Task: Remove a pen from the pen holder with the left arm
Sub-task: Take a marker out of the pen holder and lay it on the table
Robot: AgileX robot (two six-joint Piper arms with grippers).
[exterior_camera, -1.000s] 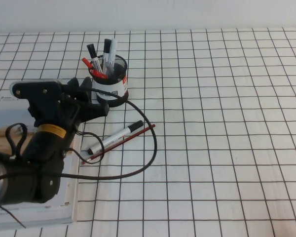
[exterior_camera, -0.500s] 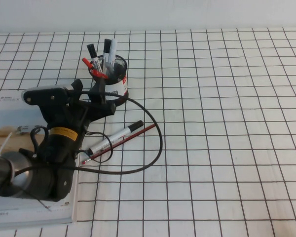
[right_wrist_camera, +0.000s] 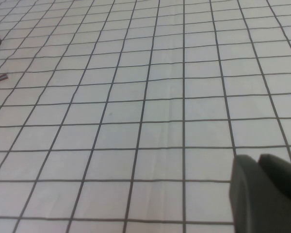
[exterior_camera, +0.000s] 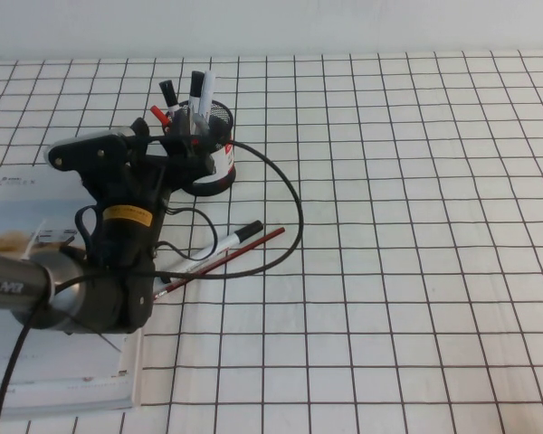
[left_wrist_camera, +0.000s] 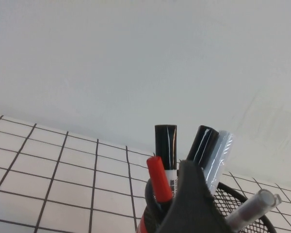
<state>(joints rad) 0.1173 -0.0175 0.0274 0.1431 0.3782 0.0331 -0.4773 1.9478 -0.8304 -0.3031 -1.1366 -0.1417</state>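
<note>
The left claw (exterior_camera: 183, 143), fingers apart, sits at the pen holder (exterior_camera: 219, 165) in the upper left of the high view, with pens (exterior_camera: 199, 89) standing inside. The right claw (right_wrist_camera: 266, 194) hangs above the gridded surface (right_wrist_camera: 136, 97).

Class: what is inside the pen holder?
Markers with black and red caps and a clear pen stand inside; the holder's wall and left gripper hide their lower ends. Right gripper hangs over cloth.

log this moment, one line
left gripper open at black mesh pen holder | capped pens inside, none held | right gripper above white grid table
</note>
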